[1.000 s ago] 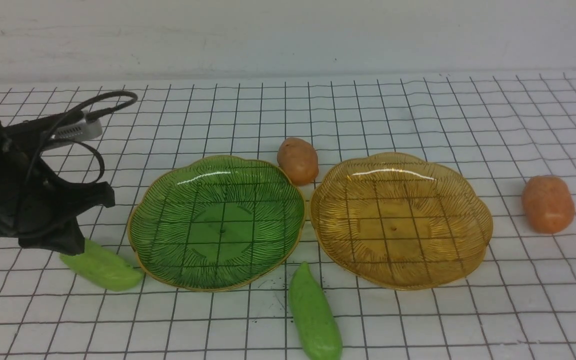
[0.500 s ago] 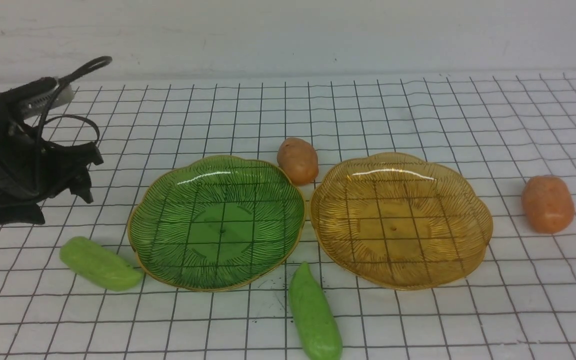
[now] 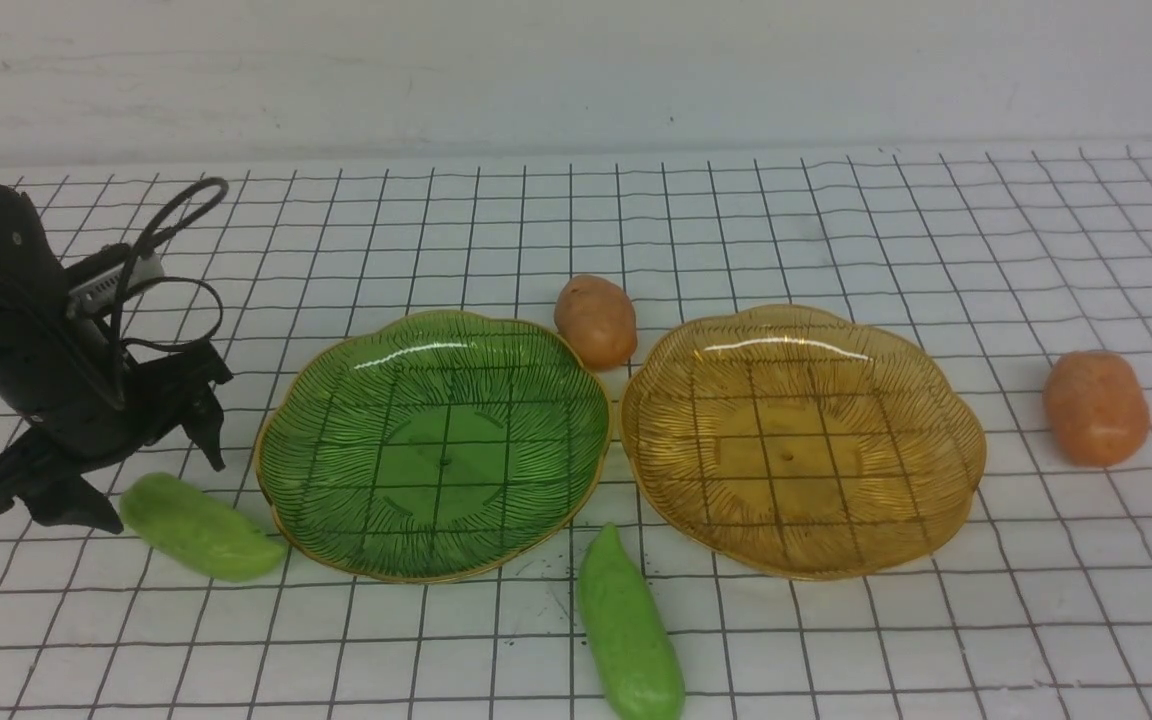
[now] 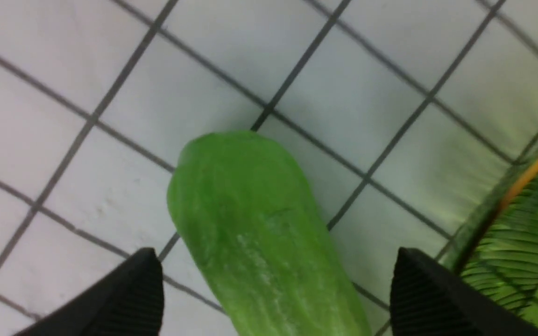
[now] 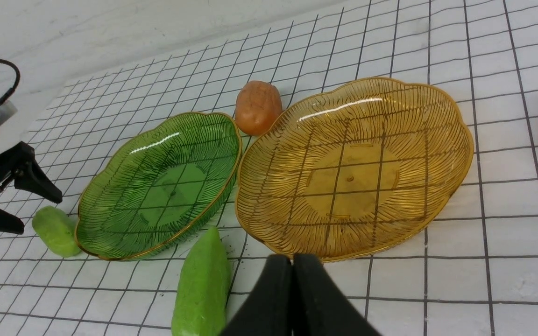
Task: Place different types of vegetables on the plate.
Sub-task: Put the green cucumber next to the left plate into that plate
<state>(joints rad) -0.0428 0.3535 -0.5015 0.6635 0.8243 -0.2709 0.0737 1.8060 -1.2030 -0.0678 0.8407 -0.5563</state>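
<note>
Left gripper [image 3: 143,478] spread wide over the cucumber [image 3: 198,527] lying on the counter [image 3: 836,640] just beside the green plate [image 3: 261,450]; it looks light, smooth, probably slippery: pinch across its thick middle

we see the green plate [image 3: 496,400] and the amber plate [image 3: 896,420] as glossy, translucent plastic with fine ribs. the left cucumber [image 4: 259,242] looks matt and faintly grainy to us, the middle potato [image 3: 596,322] matt and dimpled. the pads [image 4: 430,298] of the left gripper [image 4: 276,254] are black, matt, ribbed.
</note>
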